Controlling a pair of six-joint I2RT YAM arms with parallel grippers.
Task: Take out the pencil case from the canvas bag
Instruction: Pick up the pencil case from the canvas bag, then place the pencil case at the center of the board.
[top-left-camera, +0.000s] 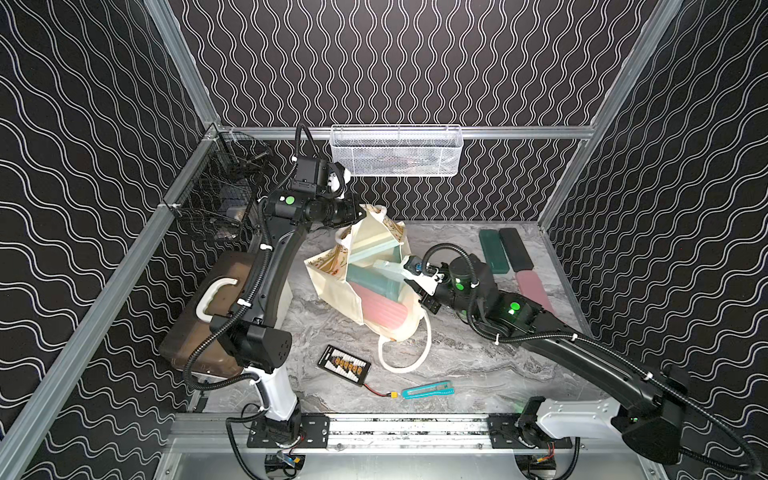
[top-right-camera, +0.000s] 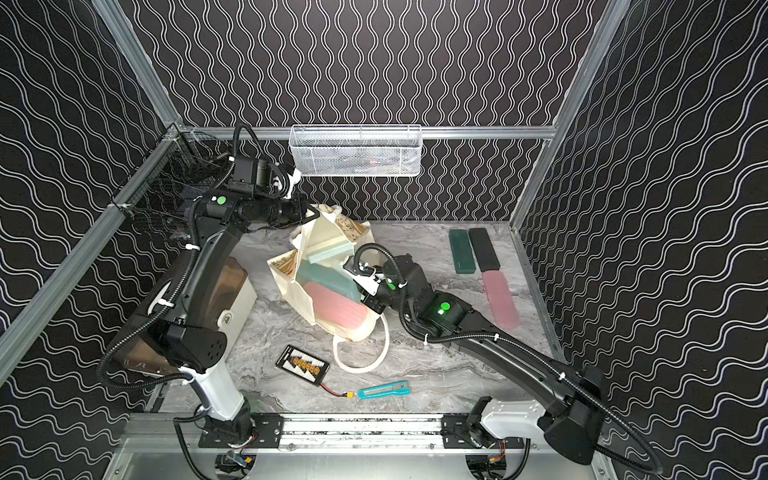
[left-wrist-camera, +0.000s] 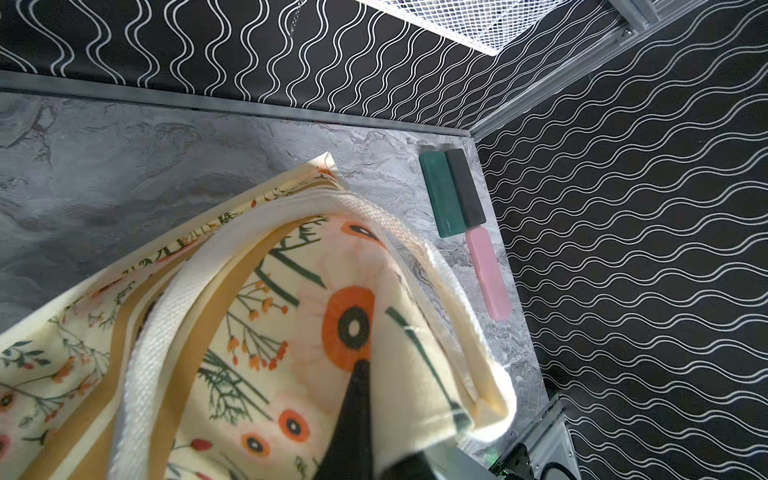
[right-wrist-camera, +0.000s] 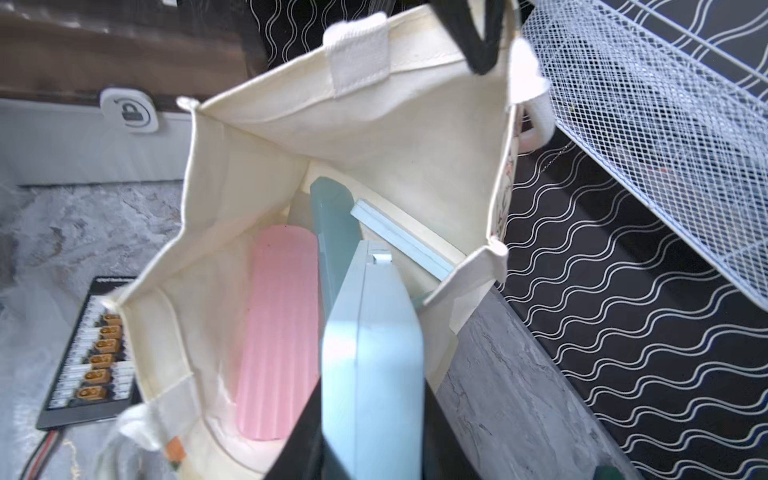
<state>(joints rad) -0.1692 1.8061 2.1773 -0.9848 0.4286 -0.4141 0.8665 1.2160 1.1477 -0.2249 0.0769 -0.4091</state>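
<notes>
The cream canvas bag (top-left-camera: 332, 286) (top-right-camera: 297, 291) leans open-mouthed at mid-table. My left gripper (top-left-camera: 365, 214) (left-wrist-camera: 370, 374) is shut on its flowered back rim and holds it up. My right gripper (top-left-camera: 405, 270) (right-wrist-camera: 370, 436) is at the bag's mouth, shut on a pale blue pencil case (right-wrist-camera: 370, 353) (top-left-camera: 388, 266) that sticks partly out of the opening. Still inside lie a pink ribbed case (right-wrist-camera: 276, 328), a teal case (right-wrist-camera: 334, 232) and a mint case (right-wrist-camera: 399, 243).
Dark green (top-left-camera: 492, 251), black (top-left-camera: 516, 249) and pink (top-left-camera: 536, 291) cases lie at the table's right edge. A brown box (top-left-camera: 212, 307) and black wire basket (top-left-camera: 216, 199) stand left, a white mesh basket (top-left-camera: 397, 151) hangs behind. A connector board (top-left-camera: 344, 365) and teal knife (top-left-camera: 428, 390) lie in front.
</notes>
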